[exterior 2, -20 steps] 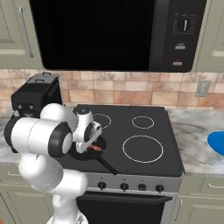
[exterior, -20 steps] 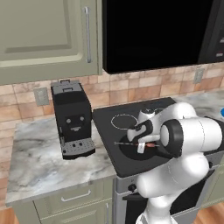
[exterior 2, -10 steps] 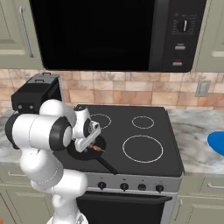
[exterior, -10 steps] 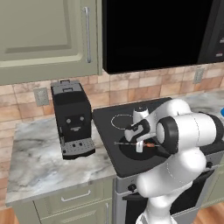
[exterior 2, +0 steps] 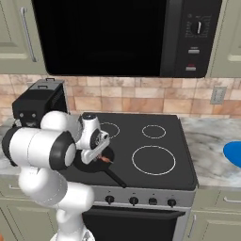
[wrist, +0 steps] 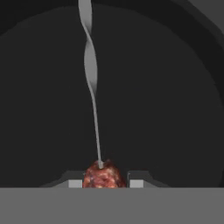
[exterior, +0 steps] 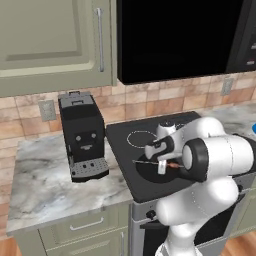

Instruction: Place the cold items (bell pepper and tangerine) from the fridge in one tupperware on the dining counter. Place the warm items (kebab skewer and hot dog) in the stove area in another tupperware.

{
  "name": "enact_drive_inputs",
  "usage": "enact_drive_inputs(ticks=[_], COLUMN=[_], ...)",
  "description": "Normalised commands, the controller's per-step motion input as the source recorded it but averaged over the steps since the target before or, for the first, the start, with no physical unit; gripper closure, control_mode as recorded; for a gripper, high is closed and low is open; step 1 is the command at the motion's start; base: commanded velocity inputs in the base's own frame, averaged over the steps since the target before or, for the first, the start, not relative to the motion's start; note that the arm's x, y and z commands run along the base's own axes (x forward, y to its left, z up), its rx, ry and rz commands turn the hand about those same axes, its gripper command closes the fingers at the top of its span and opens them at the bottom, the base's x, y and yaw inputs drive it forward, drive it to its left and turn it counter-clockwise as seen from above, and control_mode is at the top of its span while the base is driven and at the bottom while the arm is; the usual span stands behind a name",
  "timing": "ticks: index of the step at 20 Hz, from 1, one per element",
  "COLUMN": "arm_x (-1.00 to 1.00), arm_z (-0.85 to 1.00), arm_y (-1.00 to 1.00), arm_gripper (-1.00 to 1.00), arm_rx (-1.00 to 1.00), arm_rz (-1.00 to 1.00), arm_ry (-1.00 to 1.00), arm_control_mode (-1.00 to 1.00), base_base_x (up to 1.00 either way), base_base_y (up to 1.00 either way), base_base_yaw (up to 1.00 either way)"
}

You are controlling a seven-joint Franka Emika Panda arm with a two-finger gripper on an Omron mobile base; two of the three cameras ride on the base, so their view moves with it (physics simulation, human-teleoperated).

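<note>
Kebab skewer in the pan on the stove

The pincer (wrist: 106, 181) clenches the kebab skewer (wrist: 101, 174) meat inside the dark pan (exterior 2: 96, 162) at the stove's (exterior 2: 155, 153) front-left burner; its twisted metal handle lies across the pan.

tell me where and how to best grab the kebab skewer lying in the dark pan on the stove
Grip the reddish-brown meat chunk of the thin metal kebab skewer, coming straight down from above. It lies flat in the round dark frying pan, and the twisted pin is too slim to pinch securely, while the meat is thick enough. The end effector already sits with its fingertips on either side of that chunk.
</note>
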Motion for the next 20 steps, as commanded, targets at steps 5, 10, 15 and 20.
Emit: enact_drive_inputs(ticks=[5, 10, 15, 20], arm_x=[-0.41, -0.39, -0.44, -0.53], arm_z=[0.42, 0.77, 0.83, 0.74], arm_y=[-0.15, -0.10, 0.00, 0.00], arm_gripper=[1.00, 1.00, 1.00, 1.00], arm_rx=[0.00, 0.00, 0.00, 0.00], arm_rz=[-0.03, -0.03, 0.00, 0.00], arm_ry=[-0.03, -0.01, 0.00, 0.00], arm_control_mode=[-1.00, -1.00, -1.00, -1.00], base_base_x=[0.00, 0.00, 0.00, 0.00], base_base_y=[0.00, 0.00, 0.00, 0.00], base_base_yaw=[0.00, 0.00, 0.00, 0.00])
